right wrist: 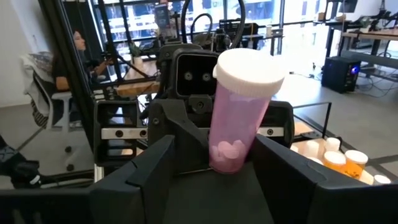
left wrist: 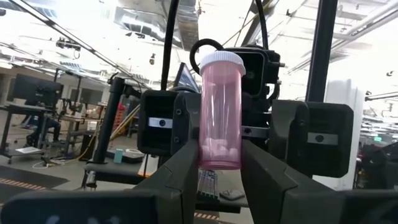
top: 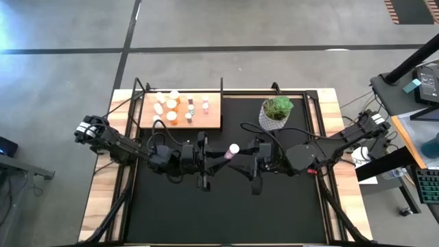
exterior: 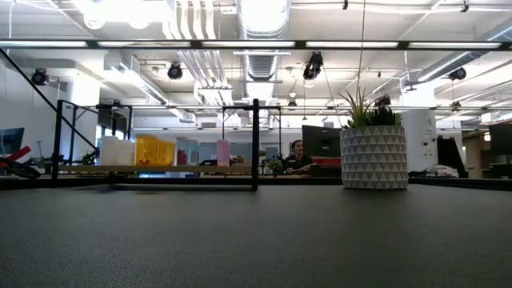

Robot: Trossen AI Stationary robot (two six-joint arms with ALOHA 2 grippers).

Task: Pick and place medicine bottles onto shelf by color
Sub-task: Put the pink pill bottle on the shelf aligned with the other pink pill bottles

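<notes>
**Q:** High view: where's the translucent pink white-capped bottle held?

**A:** Pinched by left gripper, near the pale wooden shelf. Right gripper is spread; grip should be confirmed before release.

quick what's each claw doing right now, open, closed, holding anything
Left claw: closed on the pink bottle, held above the table.
Right claw: open, fingers either side of the same bottle, not clamped.

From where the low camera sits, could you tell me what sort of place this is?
Most likely an open-plan office or lab: exposed ceiling ducts overhead, a person seated at a monitor behind the table, and a potted plant on the black table mat.
</notes>
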